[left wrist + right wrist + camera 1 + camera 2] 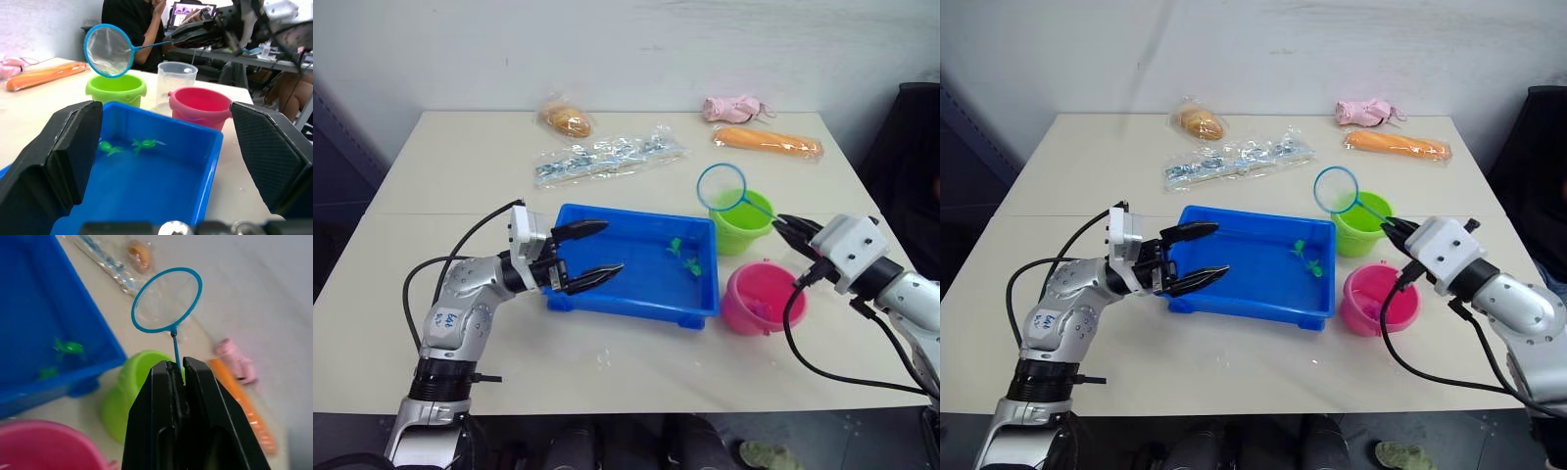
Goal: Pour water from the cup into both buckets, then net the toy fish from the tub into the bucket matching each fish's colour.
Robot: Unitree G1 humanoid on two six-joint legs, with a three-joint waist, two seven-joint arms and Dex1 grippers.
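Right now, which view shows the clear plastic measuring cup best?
The left wrist view: the clear plastic measuring cup stands upright between the lime green bucket and the pink bucket. The head views offer no clear sight of it.

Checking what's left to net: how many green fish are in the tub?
2, side by side near the tub's end nearest the green bucket: one fish and another beside it. None looks hidden.

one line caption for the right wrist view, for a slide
Right gripper holds the net above the green bucket, beside the tub.
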